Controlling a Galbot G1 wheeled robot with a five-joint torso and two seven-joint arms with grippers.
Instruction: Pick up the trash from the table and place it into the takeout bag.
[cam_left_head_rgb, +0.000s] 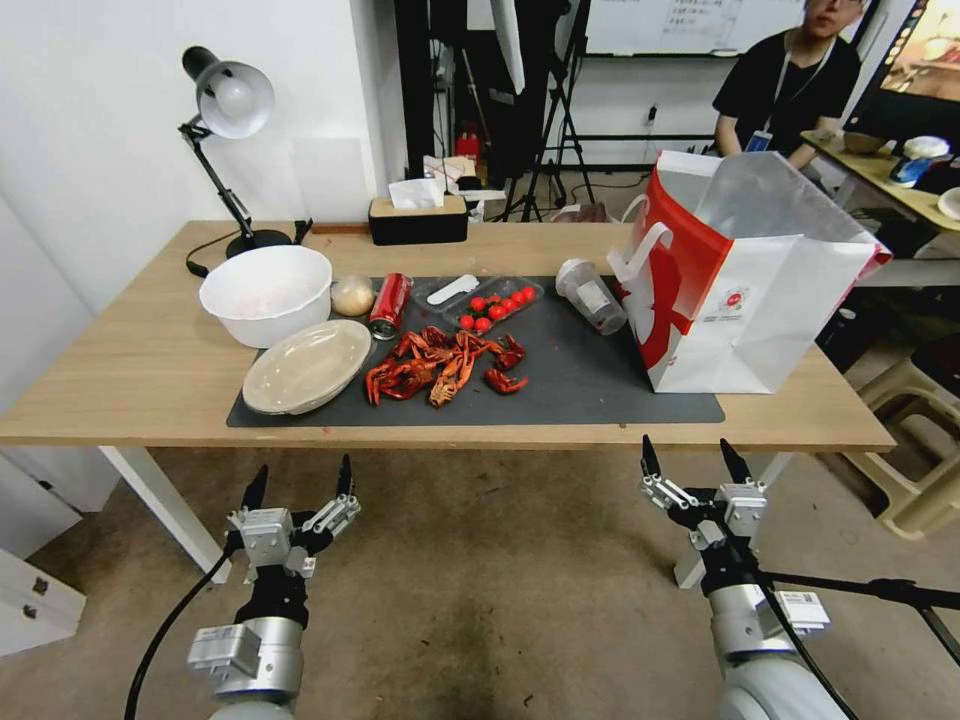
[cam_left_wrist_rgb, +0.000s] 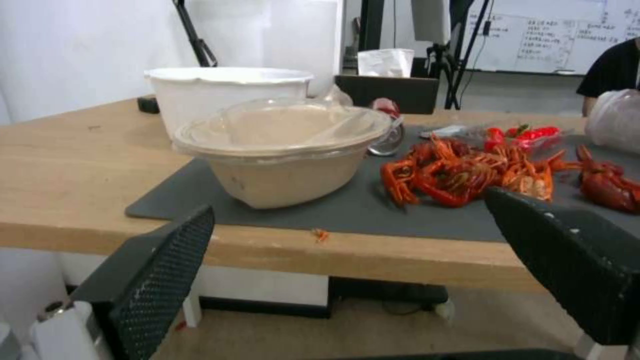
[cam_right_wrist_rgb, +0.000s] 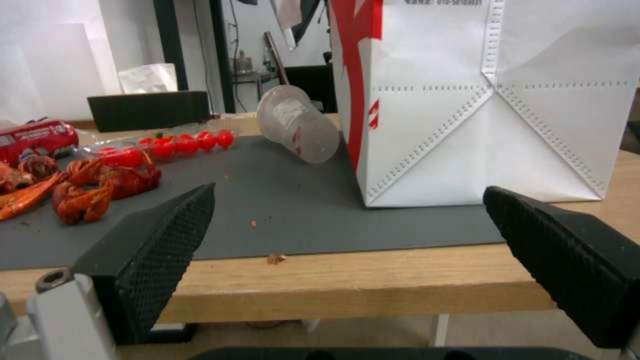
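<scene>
Table (cam_left_head_rgb: 150, 380) holds takeout bag (cam_left_head_rgb: 760, 320); both tools gape below

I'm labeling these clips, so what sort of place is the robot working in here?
Probably a lab or office workspace dressed up as a dining spot: a whiteboard and tripods stand behind the table, which holds a desk lamp, crayfish shells and a takeout bag.

One bowl (cam_left_head_rgb: 266, 292), plate (cam_left_head_rgb: 306, 366), can (cam_left_head_rgb: 389, 305), cup (cam_left_head_rgb: 591, 294), bag (cam_left_head_rgb: 745, 281); two pincers.
</scene>
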